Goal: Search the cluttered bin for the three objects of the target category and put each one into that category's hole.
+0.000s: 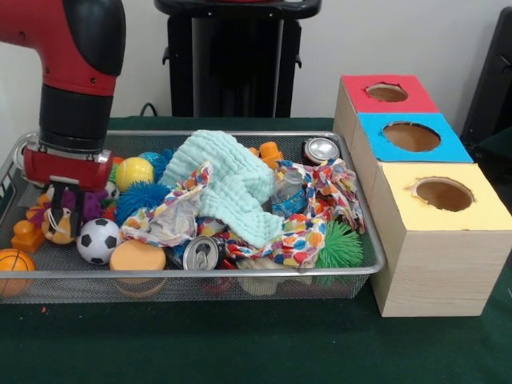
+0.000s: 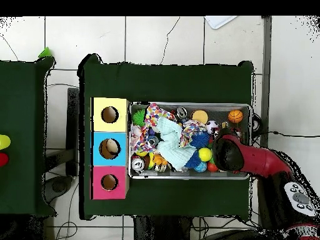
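Note:
The silver wire-mesh bin (image 1: 240, 274) lies full of clutter; it also shows in the overhead view (image 2: 187, 104). My gripper (image 1: 67, 214) is down inside the bin at its left end in the front view, right over a small yellow-orange plush toy (image 1: 56, 227) beside some purple fuzz. In the overhead view my red arm (image 2: 240, 156) covers the gripper. The red-surround hole (image 1: 387, 93) is on the farthest of three pale wooden boxes right of the bin, and it shows in the overhead view (image 2: 109, 182). I see no other plush toys for certain.
A mint cloth (image 1: 232, 184) and a spotted cloth (image 1: 316, 232) cover the bin's middle. Around them lie soda cans (image 1: 200, 254), a soccer ball (image 1: 98, 240), a small basketball (image 1: 14, 264), a yellow ball (image 1: 134, 172), blue and green spiky balls (image 1: 340, 244), and an orange brick (image 1: 28, 237). The blue-surround hole (image 1: 411, 137) and yellow-surround hole (image 1: 443, 194) are nearer.

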Robot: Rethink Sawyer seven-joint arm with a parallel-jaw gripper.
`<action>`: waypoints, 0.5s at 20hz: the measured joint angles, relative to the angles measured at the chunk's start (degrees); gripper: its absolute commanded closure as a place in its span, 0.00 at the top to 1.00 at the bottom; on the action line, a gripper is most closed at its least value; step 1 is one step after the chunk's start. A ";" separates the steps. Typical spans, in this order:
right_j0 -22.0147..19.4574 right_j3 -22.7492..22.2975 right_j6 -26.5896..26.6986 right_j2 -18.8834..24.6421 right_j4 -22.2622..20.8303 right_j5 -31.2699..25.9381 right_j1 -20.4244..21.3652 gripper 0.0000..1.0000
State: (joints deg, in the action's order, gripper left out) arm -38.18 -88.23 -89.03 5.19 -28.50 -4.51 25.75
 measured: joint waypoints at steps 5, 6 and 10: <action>-0.42 -1.58 -0.02 0.93 2.33 0.02 0.81 0.00; -0.54 -1.84 -0.06 0.96 2.77 0.14 0.84 0.00; -1.19 -2.96 -0.16 1.06 4.99 1.37 0.87 0.00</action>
State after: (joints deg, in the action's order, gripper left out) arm -39.37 -91.19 -89.19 6.25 -23.51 -3.14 26.63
